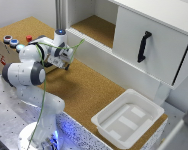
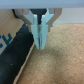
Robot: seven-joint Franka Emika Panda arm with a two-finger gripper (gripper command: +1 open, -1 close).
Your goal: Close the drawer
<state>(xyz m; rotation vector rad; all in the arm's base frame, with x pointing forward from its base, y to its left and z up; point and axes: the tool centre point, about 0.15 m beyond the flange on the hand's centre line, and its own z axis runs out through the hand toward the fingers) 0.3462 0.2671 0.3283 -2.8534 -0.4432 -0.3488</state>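
Note:
The low wooden box [image 1: 4, 50] with blue and red buttons [image 1: 14, 41] on top stands at the exterior view's left. My arm covers its drawer there, so I cannot see how far out the drawer stands. My gripper [image 1: 68, 63] hangs low over the cork right beside the box. In the wrist view the gripper [image 2: 40, 44] is shut, fingers [image 2: 36, 30] pressed together with nothing between them. A black bar [image 2: 20, 57], seemingly the drawer's handle, lies close beside the fingertips, with a pale wooden face [image 2: 7, 30] behind it. I cannot tell whether they touch.
A large white cabinet panel [image 1: 159, 45] with an upright black handle [image 1: 144, 46] stands at the back right, with an open cork-lined shelf [image 1: 96, 27] beside it. A white plastic tub [image 1: 128, 117] sits at the table's front right. Cork tabletop [image 1: 89, 85] lies between.

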